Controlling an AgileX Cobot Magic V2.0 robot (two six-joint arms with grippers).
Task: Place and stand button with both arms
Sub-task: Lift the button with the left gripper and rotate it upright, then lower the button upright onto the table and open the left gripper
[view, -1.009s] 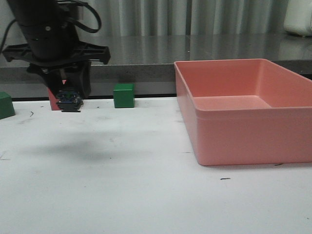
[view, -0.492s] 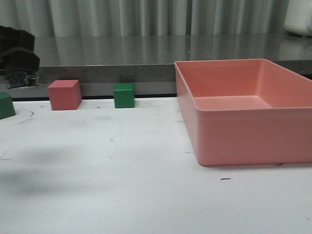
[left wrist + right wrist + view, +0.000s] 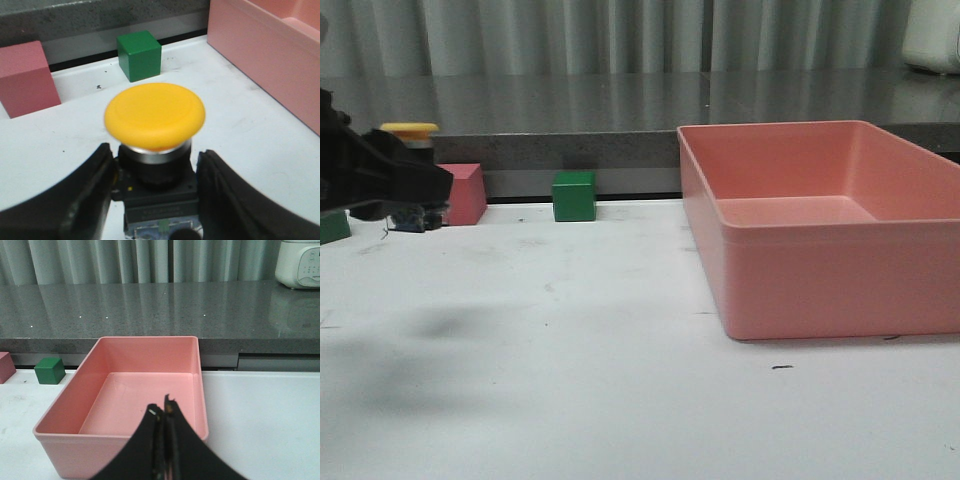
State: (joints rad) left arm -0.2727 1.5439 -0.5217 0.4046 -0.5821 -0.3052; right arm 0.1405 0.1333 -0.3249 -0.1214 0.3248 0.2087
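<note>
Gripping the button (image 3: 156, 150) by its black base, my left pincer (image 3: 420, 190) sits at the far left of the front view, low over the white bench (image 3: 620, 380). Its two black fingers (image 3: 85, 195) press against either side of the base, parted only by the base's width, as my left wrist camera shows. I see the button upright in that grasp, its yellow cap (image 3: 409, 130) on top and a silvery collar beneath the cap. From the front, its lower end looks close to the bench surface, but I cannot tell whether it touches.

Behind the pincer stands a pink cube (image 3: 462, 193), partly hidden by the arm, and a sliver of a green block (image 3: 333, 227) shows at the frame's left edge. Further right, a green cube (image 3: 574, 195) rests near the bench's back edge, apart from the pink one.

Right of centre lies a pink tray (image 3: 800, 270) with tall walls, its inside bare in both the front view and my right wrist camera. A grey stone counter (image 3: 620, 110) runs behind the bench, with pale curtains beyond.

My right pincer (image 3: 163, 412) appears only in its own wrist camera, poised above the tray's near wall. Its pointed black fingers lie pressed together with nothing between them.
</note>
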